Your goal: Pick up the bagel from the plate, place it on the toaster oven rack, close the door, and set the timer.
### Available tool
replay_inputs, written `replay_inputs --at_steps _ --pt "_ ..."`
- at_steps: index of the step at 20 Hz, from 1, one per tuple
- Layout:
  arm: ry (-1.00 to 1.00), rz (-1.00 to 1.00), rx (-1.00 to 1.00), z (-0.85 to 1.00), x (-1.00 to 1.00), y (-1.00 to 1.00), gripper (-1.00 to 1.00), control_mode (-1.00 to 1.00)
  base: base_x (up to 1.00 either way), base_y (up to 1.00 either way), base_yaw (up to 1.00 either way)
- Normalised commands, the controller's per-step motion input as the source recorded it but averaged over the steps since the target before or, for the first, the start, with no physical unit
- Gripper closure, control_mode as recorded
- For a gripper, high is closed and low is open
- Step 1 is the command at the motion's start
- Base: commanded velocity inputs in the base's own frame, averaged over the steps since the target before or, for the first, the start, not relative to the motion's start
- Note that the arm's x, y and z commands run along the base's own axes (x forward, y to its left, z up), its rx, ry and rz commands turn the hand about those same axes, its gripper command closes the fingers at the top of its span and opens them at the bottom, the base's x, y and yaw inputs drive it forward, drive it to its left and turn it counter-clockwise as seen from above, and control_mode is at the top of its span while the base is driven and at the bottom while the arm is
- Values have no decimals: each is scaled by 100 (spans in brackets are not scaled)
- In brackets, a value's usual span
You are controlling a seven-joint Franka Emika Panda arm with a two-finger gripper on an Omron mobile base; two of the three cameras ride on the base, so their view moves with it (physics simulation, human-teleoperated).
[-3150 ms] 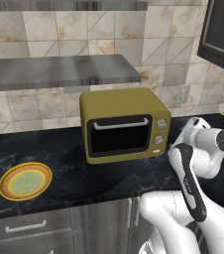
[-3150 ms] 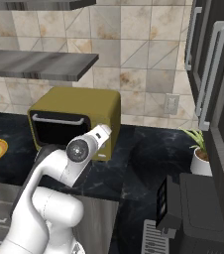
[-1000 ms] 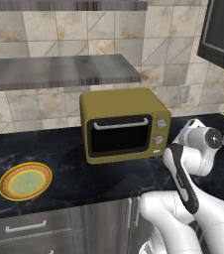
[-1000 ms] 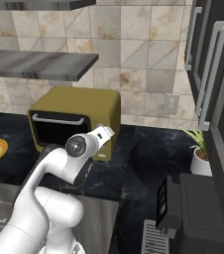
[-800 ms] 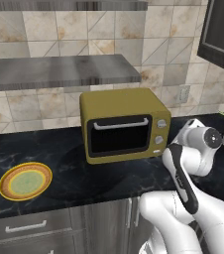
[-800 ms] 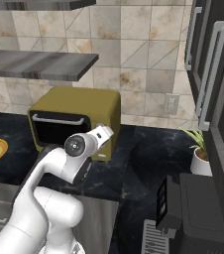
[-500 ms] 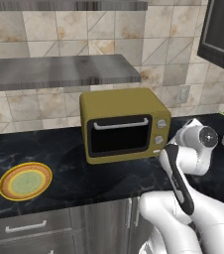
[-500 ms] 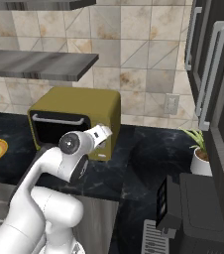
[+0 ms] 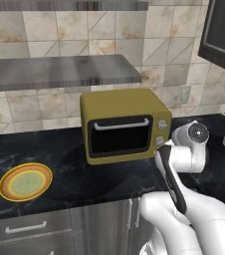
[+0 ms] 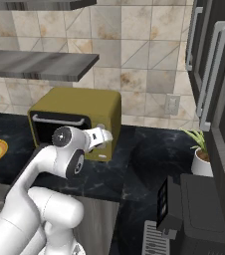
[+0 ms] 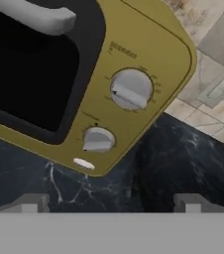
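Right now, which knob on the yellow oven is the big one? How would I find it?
Find the olive-yellow toaster oven on the black counter. Right of its dark glass door is a strip with two silver knobs. The big knob is the upper one, above the small knob.

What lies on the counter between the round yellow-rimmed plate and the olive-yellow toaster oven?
In the left base view, only bare black marbled counter lies between the round yellow-rimmed plate and the olive-yellow toaster oven; they stand apart.
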Motion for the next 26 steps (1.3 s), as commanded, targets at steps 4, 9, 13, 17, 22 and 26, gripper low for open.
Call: replay_inputs --at_steps 4,9,13,17,22,26 --pt "18 -21 21 0 0 0 -100 -100 0 0 0" --pt "23 -13 20 0 0 0 -100 -100 0 0 0" --pt "7 -4 18 0 0 -3 -100 -100 0 0 0" --pt "-3 -1 26 0 0 -6 -100 -100 0 0 0" --pt "-12 -4 26 -9 -3 -1 -100 -100 0 0 0" --pt "-7 -9 14 -17 0 0 -100 -100 0 0 0"
